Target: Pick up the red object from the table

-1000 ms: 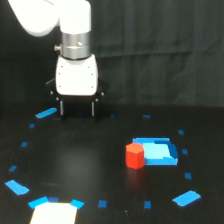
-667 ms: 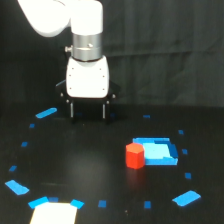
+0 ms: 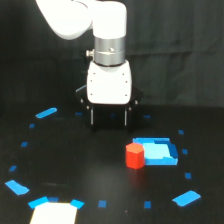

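Hanging with fingers spread and empty, gripper [image 3: 108, 119] above table [image 3: 75, 165], short of block [image 3: 135, 155]. Block resting toward the exterior view's right edge, touching blue square [image 3: 160, 152].

Behind everything we see a black curtain [image 3: 190, 50] hanging in soft vertical folds, filling the whole back of the scene. Below it the black worktop [image 3: 75, 165] spreads forward, dully lit from above. We cannot make out any wall, window or floor.
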Controlling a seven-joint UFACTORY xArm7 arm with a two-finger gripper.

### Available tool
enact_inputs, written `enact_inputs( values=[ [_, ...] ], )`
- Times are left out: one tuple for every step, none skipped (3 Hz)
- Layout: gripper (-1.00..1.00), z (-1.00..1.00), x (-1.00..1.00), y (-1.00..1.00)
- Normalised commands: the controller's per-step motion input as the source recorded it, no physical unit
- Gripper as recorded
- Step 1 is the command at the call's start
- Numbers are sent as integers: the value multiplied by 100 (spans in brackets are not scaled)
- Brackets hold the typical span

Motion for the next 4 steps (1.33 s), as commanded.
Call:
enact_inputs(
  values=[
    [100, -42, -18, -100],
    [100, -56, 58, -100],
    [60, -32, 45, -100],
    [63, -31, 78, -100]
  ],
)
